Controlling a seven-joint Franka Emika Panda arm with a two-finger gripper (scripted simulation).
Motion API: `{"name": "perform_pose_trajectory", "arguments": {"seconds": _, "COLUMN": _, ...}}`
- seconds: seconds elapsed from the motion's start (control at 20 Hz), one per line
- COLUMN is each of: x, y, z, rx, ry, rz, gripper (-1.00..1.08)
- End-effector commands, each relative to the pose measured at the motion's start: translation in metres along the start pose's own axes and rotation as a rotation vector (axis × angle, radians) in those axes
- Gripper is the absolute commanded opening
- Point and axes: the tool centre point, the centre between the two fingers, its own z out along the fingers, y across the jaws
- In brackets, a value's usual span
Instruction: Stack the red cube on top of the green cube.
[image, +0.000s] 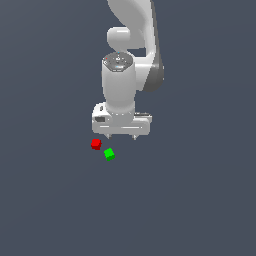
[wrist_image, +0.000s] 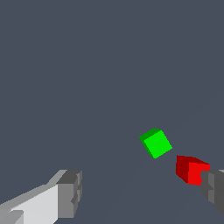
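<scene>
Red cube (wrist_image: 191, 169) beside one finger (wrist_image: 213, 189), ungripped

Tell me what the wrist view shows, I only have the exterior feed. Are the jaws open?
Observer: Yes, the gripper is open; its two fingers stand wide apart and nothing is held.
Operator: Is either cube between them?
Observer: The green cube sits within the span but farther out; the red cube is right next to one fingertip.
Operator: Are the cubes touching?
Observer: No, bare floor shows between them.
</scene>
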Motion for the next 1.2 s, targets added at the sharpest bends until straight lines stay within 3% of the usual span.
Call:
{"name": "perform_pose_trajectory", "arguments": {"seconds": 0.0, "x": 0.0, "y": 0.0, "z": 0.0, "rx": 0.0, "ry": 0.0, "rz": 0.0, "gripper": 1.0}}
{"name": "perform_pose_trajectory", "arguments": {"seconds": 0.35, "x": -0.009, "y": 0.021, "z": 0.016, "rx": 0.0, "ry": -0.008, "rz": 0.018, "gripper": 1.0}}
{"name": "perform_pose_trajectory", "arguments": {"seconds": 0.85, "x": -0.053, "y": 0.11, "z": 0.086, "rx": 0.0, "ry": -0.041, "rz": 0.092, "gripper": 1.0}}
{"name": "perform_pose_trajectory", "arguments": {"seconds": 1.15, "x": -0.067, "y": 0.138, "z": 0.109, "rx": 0.001, "ry": -0.052, "rz": 0.116, "gripper": 1.0}}
